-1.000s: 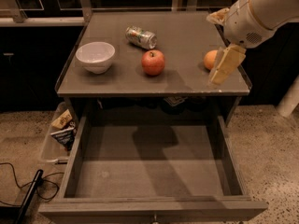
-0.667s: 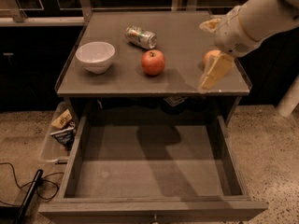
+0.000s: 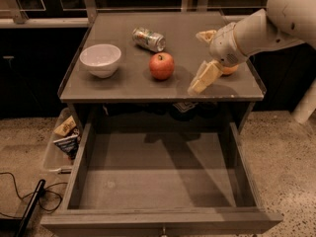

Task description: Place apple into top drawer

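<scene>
The red apple [image 3: 161, 65] sits upright on the cabinet top, near its middle. The top drawer [image 3: 163, 174] is pulled fully out below, its flat bottom bare. My gripper [image 3: 197, 60] hangs over the right part of the cabinet top, to the right of the apple and apart from it. Its fingers [image 3: 204, 78] are spread open with nothing between them.
A white bowl [image 3: 100, 59] stands at the left of the cabinet top [image 3: 123, 85]. A crushed can [image 3: 148, 38] lies behind the apple. An orange fruit [image 3: 229, 70] is partly hidden behind my wrist. A bin of snack packs [image 3: 63, 137] and a black cable [image 3: 29, 201] are on the floor at left.
My gripper has moved left across the cabinet top, away from the orange fruit and closer to the apple. The apple and the drawer have not moved.
</scene>
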You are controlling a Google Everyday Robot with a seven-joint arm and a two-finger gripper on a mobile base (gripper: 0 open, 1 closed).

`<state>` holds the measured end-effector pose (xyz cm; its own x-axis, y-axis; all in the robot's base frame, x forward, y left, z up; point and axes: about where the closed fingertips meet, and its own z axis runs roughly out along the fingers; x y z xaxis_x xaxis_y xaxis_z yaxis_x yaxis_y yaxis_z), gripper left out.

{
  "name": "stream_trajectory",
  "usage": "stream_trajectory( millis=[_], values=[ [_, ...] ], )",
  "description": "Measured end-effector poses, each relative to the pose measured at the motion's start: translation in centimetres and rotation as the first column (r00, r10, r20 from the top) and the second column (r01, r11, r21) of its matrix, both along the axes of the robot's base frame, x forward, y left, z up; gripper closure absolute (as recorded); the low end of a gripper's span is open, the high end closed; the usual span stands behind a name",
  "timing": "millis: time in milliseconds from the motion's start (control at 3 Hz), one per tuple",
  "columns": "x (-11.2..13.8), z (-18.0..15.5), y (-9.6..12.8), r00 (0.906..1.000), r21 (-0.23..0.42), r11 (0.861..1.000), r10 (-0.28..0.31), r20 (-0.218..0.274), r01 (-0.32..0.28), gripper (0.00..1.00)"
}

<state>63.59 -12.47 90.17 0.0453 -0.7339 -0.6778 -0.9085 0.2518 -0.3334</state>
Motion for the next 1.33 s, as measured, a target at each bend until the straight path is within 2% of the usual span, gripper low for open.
stream_trajectory(
  millis=[333, 667, 1000, 1333],
  values=[
    [1.8, -0.7, 0.9, 0.9993, 0.123, 0.992, 0.013, -0.035, -0.008, 0.0],
    [3.0, -1.7, 2.2, 0.9955, 0.217, 0.976, 0.042, -0.085, -0.023, 0.0],
    [5.4, -3.2, 6.1, 0.9829, 0.291, 0.954, 0.115, -0.143, -0.07, 0.0],
    [5.5, -3.1, 6.3, 0.9831, 0.292, 0.954, 0.117, -0.14, -0.072, 0.0]
  ],
)
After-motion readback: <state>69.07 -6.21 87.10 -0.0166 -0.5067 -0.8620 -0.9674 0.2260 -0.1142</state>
